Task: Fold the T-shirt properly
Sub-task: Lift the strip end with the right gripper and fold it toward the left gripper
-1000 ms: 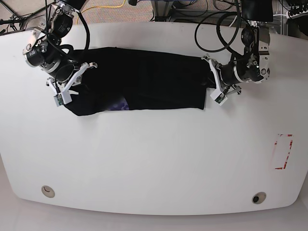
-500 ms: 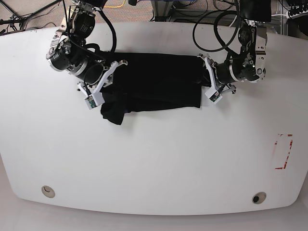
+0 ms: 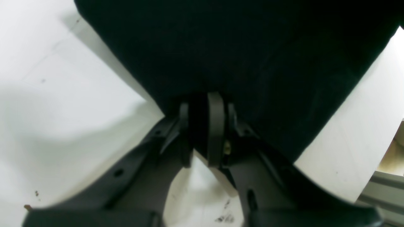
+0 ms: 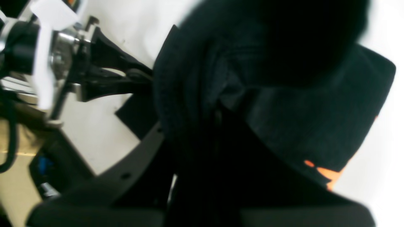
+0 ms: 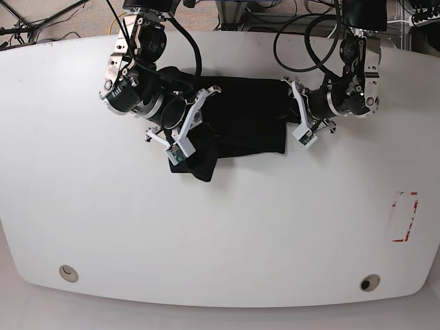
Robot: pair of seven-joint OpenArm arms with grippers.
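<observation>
The black T-shirt (image 5: 240,117) lies bunched at the back middle of the white table (image 5: 220,227). In the base view my right gripper (image 5: 196,127) is shut on its left end, lifted and carried over the rest, with a fold hanging down below it. The right wrist view shows gathered black cloth (image 4: 284,104) with a bit of orange print (image 4: 325,173); the fingers show in the foreground, pinching it. My left gripper (image 5: 290,122) holds the shirt's right edge. In the left wrist view its fingers (image 3: 216,126) pinch the black cloth (image 3: 240,47).
A red-marked rectangle (image 5: 405,216) sits near the table's right edge. Two round holes (image 5: 69,273) (image 5: 370,282) lie by the front edge. Cables and equipment crowd the space behind the table. The left arm's wrist (image 4: 47,63) shows in the right wrist view.
My right gripper has carried the shirt's left end rightwards toward the left gripper, so the shirt is much shorter and doubled over. The left gripper has barely moved.
</observation>
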